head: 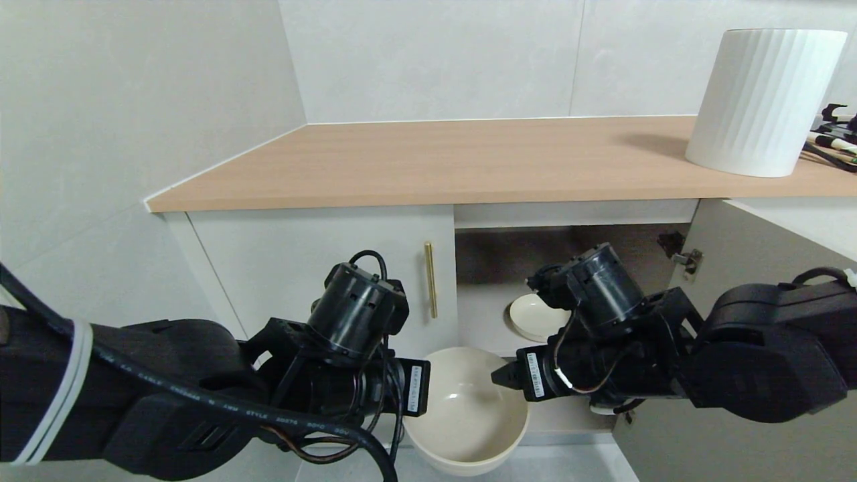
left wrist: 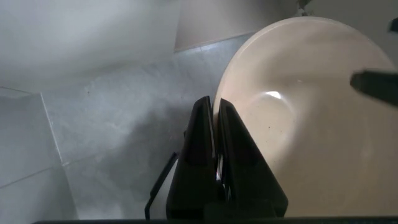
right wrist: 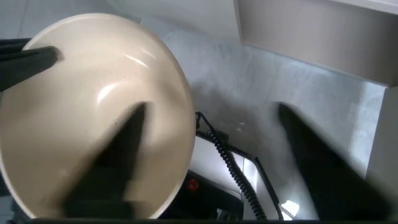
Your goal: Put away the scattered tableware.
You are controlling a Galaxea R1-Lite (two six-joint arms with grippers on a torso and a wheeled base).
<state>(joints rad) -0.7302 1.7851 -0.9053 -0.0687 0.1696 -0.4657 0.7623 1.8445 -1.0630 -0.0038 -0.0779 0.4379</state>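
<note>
Bowl (head: pixel 469 415) at 6 o'clock, before open cabinet (head: pixel 509 261).
Left pincer (head: pixel 416 388) clenched on its 9 o'clock rim; right pincer (right wrist: pixel 208 112) released at 3 o'clock. Looks ceramic: stiff, slick, fragile; grip the rim.

In the head view the left part of the bowl's (head: pixel 469 415) rim is covered by the left gripper (head: pixel 414 388), and the plate (head: pixel 532 320) inside the open cabinet (head: pixel 482 261) is partly hidden behind the right arm (head: pixel 606 288) — its right side cannot be seen. In the right wrist view the right gripper (right wrist: pixel 211 111) shows its fingers (right wrist: pixel 118 162) as dark blurs, so whether the one over the bowl touches it cannot be told. At the head view's right edge, a few dark things (head: pixel 833 134) on the counter (head: pixel 435 161) are cut off — too small to name.
</note>
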